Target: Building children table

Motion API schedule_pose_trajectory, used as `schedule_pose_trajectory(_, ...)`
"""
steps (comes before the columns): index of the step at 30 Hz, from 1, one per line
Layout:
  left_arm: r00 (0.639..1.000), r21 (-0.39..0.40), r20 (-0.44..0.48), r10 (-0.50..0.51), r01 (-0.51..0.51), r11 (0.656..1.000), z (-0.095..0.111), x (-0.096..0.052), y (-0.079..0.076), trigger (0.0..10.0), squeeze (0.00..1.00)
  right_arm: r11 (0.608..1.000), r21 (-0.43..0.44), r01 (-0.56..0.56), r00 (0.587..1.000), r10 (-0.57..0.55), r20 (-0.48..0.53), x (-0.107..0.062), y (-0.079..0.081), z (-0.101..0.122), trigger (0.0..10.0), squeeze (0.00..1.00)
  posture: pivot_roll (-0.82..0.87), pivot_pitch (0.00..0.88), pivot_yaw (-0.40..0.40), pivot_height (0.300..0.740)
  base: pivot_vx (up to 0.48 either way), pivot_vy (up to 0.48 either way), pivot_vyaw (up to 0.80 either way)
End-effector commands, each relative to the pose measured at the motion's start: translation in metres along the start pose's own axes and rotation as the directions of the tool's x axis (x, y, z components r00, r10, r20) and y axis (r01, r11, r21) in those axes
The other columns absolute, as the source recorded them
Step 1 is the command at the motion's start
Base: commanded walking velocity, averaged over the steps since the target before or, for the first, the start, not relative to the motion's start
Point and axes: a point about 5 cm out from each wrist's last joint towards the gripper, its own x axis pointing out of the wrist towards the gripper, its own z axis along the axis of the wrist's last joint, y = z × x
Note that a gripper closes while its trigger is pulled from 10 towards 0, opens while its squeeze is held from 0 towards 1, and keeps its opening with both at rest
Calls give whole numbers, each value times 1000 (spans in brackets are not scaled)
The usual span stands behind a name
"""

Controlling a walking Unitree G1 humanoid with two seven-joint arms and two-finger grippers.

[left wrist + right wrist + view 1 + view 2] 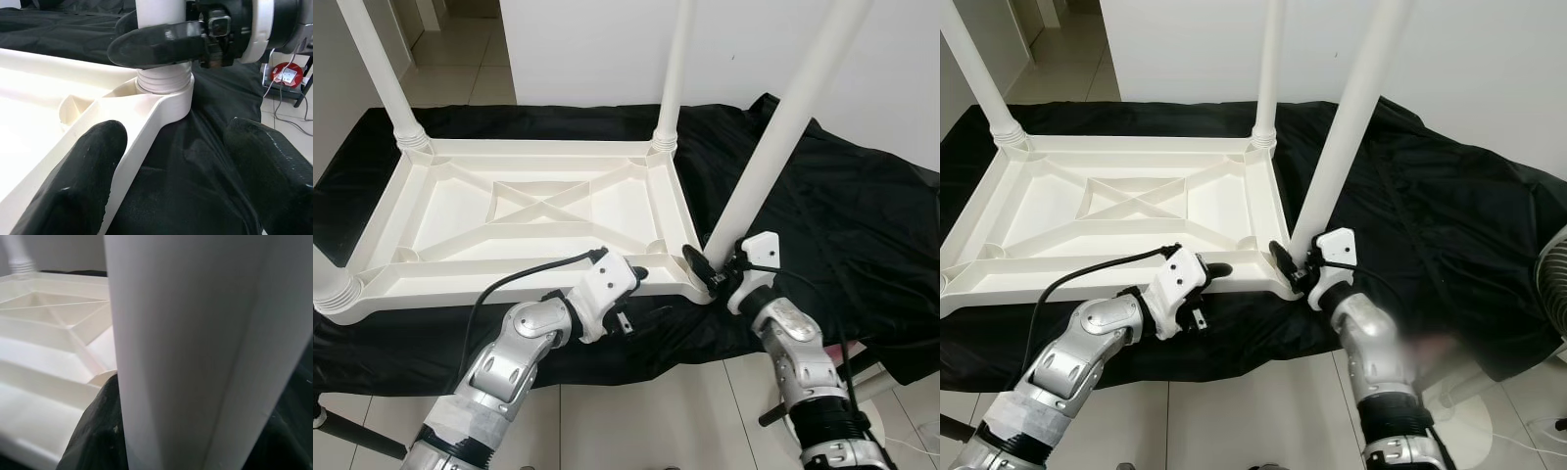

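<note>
tabletop: the white plastic children's table top [524, 211] is flipped underside up on the black cloth, ribs and corner sockets facing the ceiling, which I'd guess is just so the legs can go in from above.

legs: all four are standing in their corners. Far-left leg [380, 70] at about 11 o'clock, far-right leg [673, 73] at about 1, near-left leg [335, 291] at about 8, and the near-right leg [790, 117] at about 4, leaning a bit toward the right.

right gripper: right gripper [713, 271] is pinched around the base of that near-right leg, right above the threaded collar. The left wrist view shows one black finger [161, 45] across the leg. Looks to me like it's twisting or seating it, so this is probably the last leg.

left gripper: left gripper [628, 291] sits at the near rim of the top, about 6 o'clock, fingers spread wide with the rim's edge between them, not squeezing. My read: it's there to brace the top.

surface: black cloth [862, 225] draped over a low support, wrinkly, hanging off the near side.

room: pale floor tiles [636, 421], plain white wall [607, 49] behind.
</note>
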Motion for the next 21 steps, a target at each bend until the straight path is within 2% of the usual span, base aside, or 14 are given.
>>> schedule_pose_trajectory(1, 1000, -2, 1, -24, 24, 1000, 0, 1, -2, 10000, 0, 995, 31, 90, 995, -89, -41, -4, -2, -6, 10000, 0, -72, 37, -31, 740, 0, 0, 0)
schedule_pose_trajectory(2, 1000, -2, 0, -22, 22, 1000, 0, 1, -2, 10000, 0, 966, 79, 245, 969, -240, -60, -6, 4, -4, 10000, 0, -74, 38, -32, 740, 0, 0, 0)
schedule_pose_trajectory(3, 1000, -2, 0, -22, 22, 1000, 0, 1, -2, 10000, 0, 966, 79, 245, 969, -240, -60, -6, 4, -4, 10000, 0, -74, 38, -32, 740, 0, 0, 0)
schedule_pose_trajectory(4, 1000, -1, -1, -21, 21, 1000, 0, 1, -1, 10000, 0, 945, 89, 316, 948, -310, -70, -7, 7, -5, 10000, 0, -74, 39, -35, 740, 0, 0, 0)
schedule_pose_trajectory(5, 1000, -1, -1, -19, 19, 1000, -1, 1, -1, 10000, 0, 901, 90, 424, 905, -417, -86, -10, 14, -7, 10000, 0, -74, 39, -36, 740, 0, 0, 0)
schedule_pose_trajectory(7, 1000, -1, -1, -18, 18, 1000, -1, 1, -1, 10000, 0, 874, 81, 478, 877, -471, -96, -12, 19, -8, 10000, 0, -73, 39, -38, 740, 0, 0, 0)
schedule_pose_trajectory(8, 1000, -1, -1, -18, 18, 1000, -1, 1, -1, 10000, 0, 874, 81, 478, 877, -471, -96, -12, 19, -8, 10000, 0, -73, 39, -38, 740, 0, 0, 0)
schedule_pose_trajectory(9, 1000, -2, -1, -16, 16, 1000, -1, 1, -1, 10000, 0, 841, 103, 531, 847, -521, -105, -13, 26, -8, 10000, 0, -73, 39, -38, 740, 0, 0, 0)
schedule_pose_trajectory(10, 1000, -2, 0, -14, 14, 1000, -1, 1, -1, 10000, 0, 834, 132, 536, 844, -525, -114, -12, 31, -9, 10000, 0, -73, 39, -38, 740, 0, 0, 0)
schedule_pose_trajectory(11, 1000, -2, 0, -14, 14, 1000, -1, 1, -1, 10000, 0, 834, 132, 536, 844, -525, -114, -12, 31, -9, 10000, 0, -73, 39, -38, 740, 0, 0, 0)
schedule_pose_trajectory(12, 1000, -4, 1, -13, 13, 1000, -1, 1, -1, 10000, 0, 844, 171, 509, 860, -494, -125, -8, 42, -9, 10000, 0, -71, 41, -37, 740, 0, 0, 0)
schedule_pose_trajectory(14, 1000, -5, 1, -13, 13, 1000, -1, 1, -1, 10000, 0, 867, 192, 460, 888, -449, -97, -5, 48, -5, 10000, 0, -73, 42, -36, 740, 0, 0, 0)
schedule_pose_trajectory(20, 1000, -3, 0, -15, 15, 1000, -1, 0, -1, 10000, 0, 868, 214, 448, 894, -439, -90, -5, 49, -1, 10000, 0, -75, 43, -35, 740, 0, 0, 0)
schedule_pose_trajectory(21, 1000, -2, -1, -17, 17, 1000, -1, 0, -1, 10000, 0, 868, 220, 445, 895, -438, -82, -6, 48, 2, 10000, 1000, -75, 45, -34, 740, 0, 0, 0)
